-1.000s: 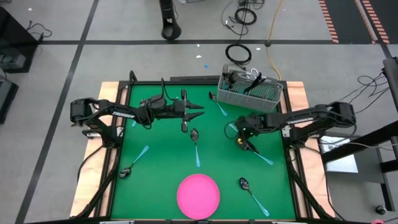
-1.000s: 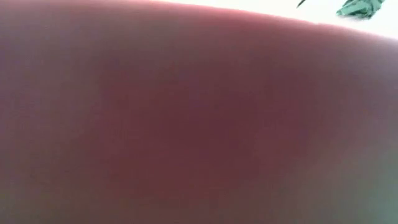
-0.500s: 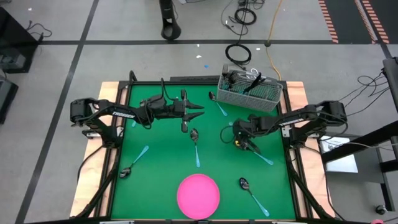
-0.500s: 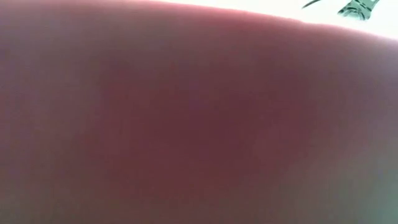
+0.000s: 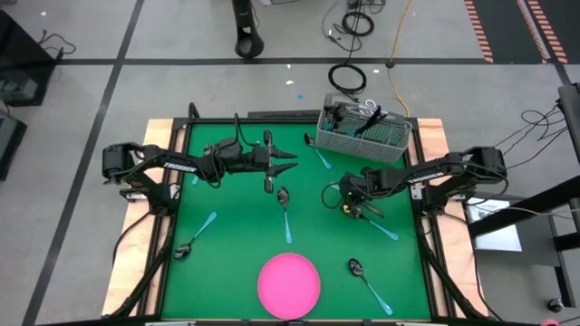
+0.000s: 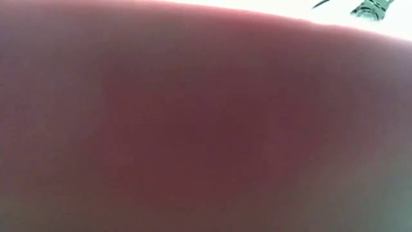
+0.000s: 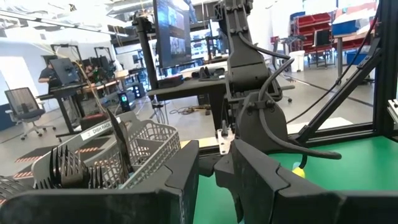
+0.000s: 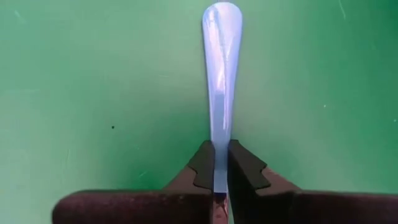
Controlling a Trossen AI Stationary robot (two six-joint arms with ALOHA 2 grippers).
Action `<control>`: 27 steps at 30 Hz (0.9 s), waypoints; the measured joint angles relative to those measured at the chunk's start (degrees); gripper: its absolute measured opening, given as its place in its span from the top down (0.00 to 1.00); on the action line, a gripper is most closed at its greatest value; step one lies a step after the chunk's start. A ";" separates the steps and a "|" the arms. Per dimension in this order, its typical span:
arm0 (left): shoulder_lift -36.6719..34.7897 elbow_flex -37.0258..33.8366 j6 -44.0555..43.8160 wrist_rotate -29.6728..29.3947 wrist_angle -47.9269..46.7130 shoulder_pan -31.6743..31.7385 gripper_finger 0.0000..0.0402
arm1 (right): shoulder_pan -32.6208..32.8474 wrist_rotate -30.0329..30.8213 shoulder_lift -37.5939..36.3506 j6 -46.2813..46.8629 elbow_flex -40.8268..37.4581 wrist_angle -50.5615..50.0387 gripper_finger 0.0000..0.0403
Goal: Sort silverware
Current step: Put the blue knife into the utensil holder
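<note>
The right gripper (image 5: 349, 201) is low over the green bench (image 5: 236, 226), right of its middle. In the right wrist view its two dark fingers (image 8: 202, 163) are clenched on the thin light-blue handle of a spoon (image 8: 221, 93); only a narrow strip of handle shows between the tips, and both pads touch it. The rest of the handle runs straight out past the fingertips and widens to a rounded end over the green surface. The part of the spoon behind the fingers is hidden.

The left gripper (image 5: 292, 163) hangs near the middle of the bench, high above it. In the left wrist view its fingers (image 7: 186, 180) stand partly apart with a plain gap between them, and nothing sits in that gap. Beyond the fingertips are the wire basket (image 7: 149, 146), with dark forks standing in it, and the other arm.

The remaining silverware lies loose on the bench: a spoon (image 5: 285, 213) just ahead of the left fingers toward the near edge, one (image 5: 198, 234) near the left edge, one (image 5: 367, 281) near the right front corner beside the pink plate (image 5: 289, 284), and a blue handle (image 5: 321, 158) next to the basket (image 5: 362, 136).

The low view is filled by a dim reddish blur.
</note>
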 joint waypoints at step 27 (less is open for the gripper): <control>0.00 0.00 -0.01 -0.01 -0.21 0.00 0.75 | 1.32 -4.15 -6.59 -2.83 0.07 4.74 0.84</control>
